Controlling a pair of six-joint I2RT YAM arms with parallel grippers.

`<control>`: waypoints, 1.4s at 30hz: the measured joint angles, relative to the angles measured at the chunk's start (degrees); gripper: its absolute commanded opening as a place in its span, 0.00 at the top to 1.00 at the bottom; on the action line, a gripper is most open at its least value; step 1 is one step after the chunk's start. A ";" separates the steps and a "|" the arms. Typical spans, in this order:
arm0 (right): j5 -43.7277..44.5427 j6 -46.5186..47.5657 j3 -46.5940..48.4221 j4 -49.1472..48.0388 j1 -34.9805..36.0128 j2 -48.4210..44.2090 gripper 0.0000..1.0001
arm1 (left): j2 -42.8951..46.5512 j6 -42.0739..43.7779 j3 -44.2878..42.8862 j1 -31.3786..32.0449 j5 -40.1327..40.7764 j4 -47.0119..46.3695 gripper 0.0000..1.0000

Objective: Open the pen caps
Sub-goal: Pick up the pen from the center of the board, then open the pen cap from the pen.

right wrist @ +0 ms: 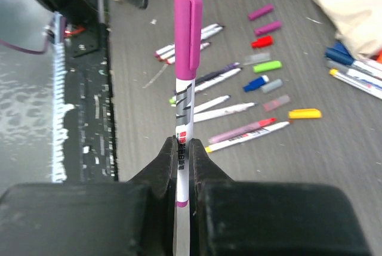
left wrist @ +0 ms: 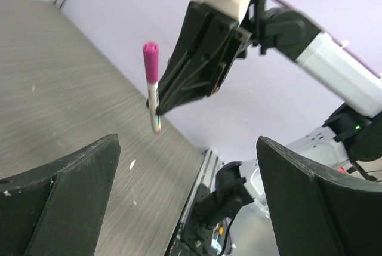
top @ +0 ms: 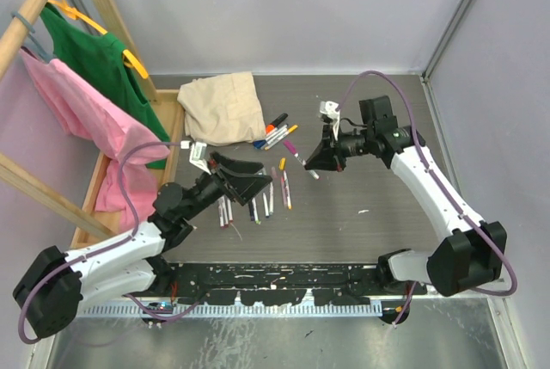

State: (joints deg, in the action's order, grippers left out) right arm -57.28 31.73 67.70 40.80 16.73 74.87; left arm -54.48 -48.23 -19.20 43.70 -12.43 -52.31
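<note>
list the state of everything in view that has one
right gripper, shut on the held pen's barrel
left gripper, open, empty
held pen, clamped by its barrel, lifted off the table
pink cap, on the held pen
other pens, lying flat on the table, several uncapped
loose caps, off, lying on the table
beige cloth, crumpled
green shirt, hanging
pink shirt, hanging
</note>
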 measured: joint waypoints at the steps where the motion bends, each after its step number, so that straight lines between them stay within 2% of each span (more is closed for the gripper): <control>1: -2.08 -0.87 -1.07 -0.76 -0.26 -0.70 0.99 | 0.00 -0.04 -0.44 0.02 -0.07 -0.81 0.01; 8: -9.99 -7.52 -7.50 -6.29 -0.68 -3.50 0.99 | -2.10 2.89 -4.04 4.28 4.74 -2.34 0.03; 13: -12.55 -9.20 -7.74 -8.00 -0.68 -4.31 0.99 | -5.97 6.67 -6.45 8.46 10.93 -1.25 0.14; 18: -13.81 -9.90 -8.33 -9.27 -0.66 -4.55 0.99 | -9.07 8.04 -9.66 9.07 15.32 1.31 0.24; 29: -13.92 -10.51 -9.22 -9.92 0.83 -3.87 0.99 | -12.33 7.72 -12.46 9.18 17.11 2.49 0.45; 36: -13.57 -10.54 -9.42 -9.97 1.33 -2.82 0.99 | -13.44 6.82 -12.96 9.18 16.92 2.47 0.64; 42: -12.90 -10.51 -9.55 -9.97 1.55 -2.82 0.99 | -13.97 6.14 -13.11 9.18 16.41 2.58 0.90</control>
State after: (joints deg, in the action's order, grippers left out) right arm -70.17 21.21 58.15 30.83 18.28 72.05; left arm -68.45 -42.09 -32.32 52.88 3.99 -49.74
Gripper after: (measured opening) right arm 0.083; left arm 0.211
